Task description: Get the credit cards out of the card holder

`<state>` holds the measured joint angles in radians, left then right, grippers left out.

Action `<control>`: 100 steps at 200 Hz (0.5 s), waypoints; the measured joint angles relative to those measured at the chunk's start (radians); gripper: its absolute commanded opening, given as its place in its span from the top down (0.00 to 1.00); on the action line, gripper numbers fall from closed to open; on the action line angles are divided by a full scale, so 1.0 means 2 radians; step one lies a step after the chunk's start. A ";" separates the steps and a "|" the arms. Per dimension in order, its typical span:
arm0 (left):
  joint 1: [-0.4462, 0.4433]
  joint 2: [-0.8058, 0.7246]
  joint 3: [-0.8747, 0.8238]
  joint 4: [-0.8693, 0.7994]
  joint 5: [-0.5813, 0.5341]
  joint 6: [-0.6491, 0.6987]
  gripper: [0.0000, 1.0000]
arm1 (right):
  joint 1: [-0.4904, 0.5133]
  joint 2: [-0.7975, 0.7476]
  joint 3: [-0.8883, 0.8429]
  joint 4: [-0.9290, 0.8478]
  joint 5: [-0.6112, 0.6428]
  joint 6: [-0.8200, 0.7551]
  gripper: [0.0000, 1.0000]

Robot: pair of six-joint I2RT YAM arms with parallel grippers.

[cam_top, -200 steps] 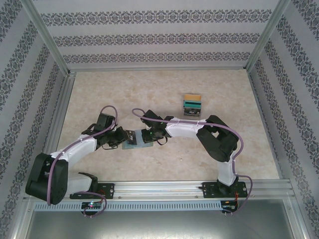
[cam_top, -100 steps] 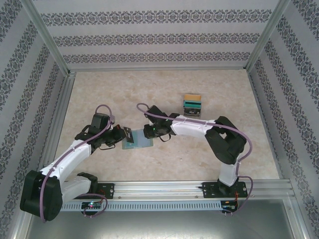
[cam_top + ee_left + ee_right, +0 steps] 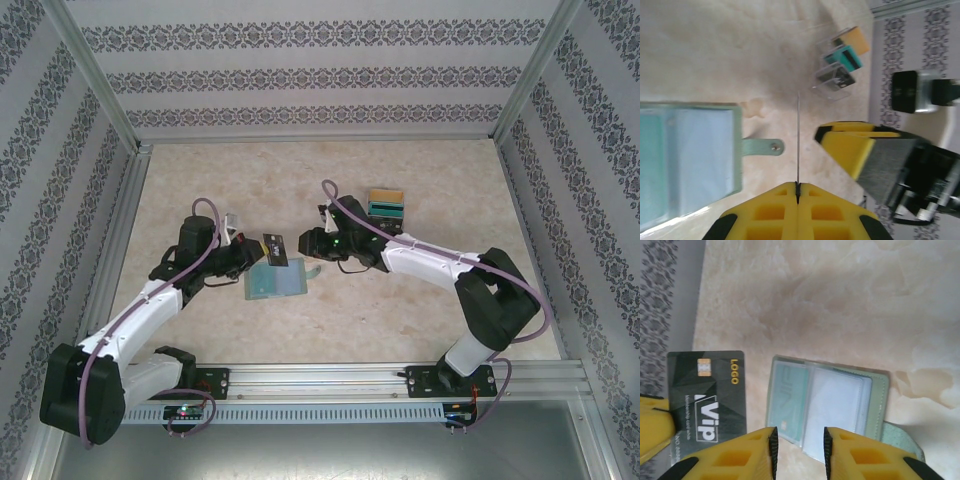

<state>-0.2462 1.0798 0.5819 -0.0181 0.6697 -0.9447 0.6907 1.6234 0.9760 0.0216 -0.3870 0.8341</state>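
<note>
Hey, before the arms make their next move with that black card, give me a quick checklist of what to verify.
1. Left gripper shut on black VIP card: ok.
2. Card clear of card holder: ok, held apart beside it.
3. Right gripper open, holding nothing: ok.
4. Holder lying open on the table: ok.
5. Pockets emptied: not ok, a teal card seems to sit inside.
6. Free slot in clear card stand: cannot tell.
</note>
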 measured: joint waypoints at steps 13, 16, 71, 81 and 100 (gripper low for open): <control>0.000 0.008 0.000 0.025 0.013 -0.016 1.00 | -0.009 0.000 -0.017 0.034 -0.019 0.025 0.69; 0.000 0.009 0.000 0.030 0.016 -0.019 1.00 | -0.011 0.000 -0.021 0.043 -0.024 0.032 0.69; 0.000 0.025 0.000 0.087 0.046 -0.056 1.00 | -0.031 0.002 -0.070 0.202 -0.086 0.140 0.73; 0.000 0.025 0.000 0.091 0.049 -0.058 1.00 | -0.031 0.004 -0.072 0.226 -0.092 0.154 0.73; 0.000 0.025 0.000 0.093 0.051 -0.059 1.00 | -0.031 0.009 -0.072 0.258 -0.102 0.173 0.75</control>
<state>-0.2462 1.1290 0.5819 0.1669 0.7712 -1.0630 0.6281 1.6421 0.8310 0.5381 -0.5915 1.1793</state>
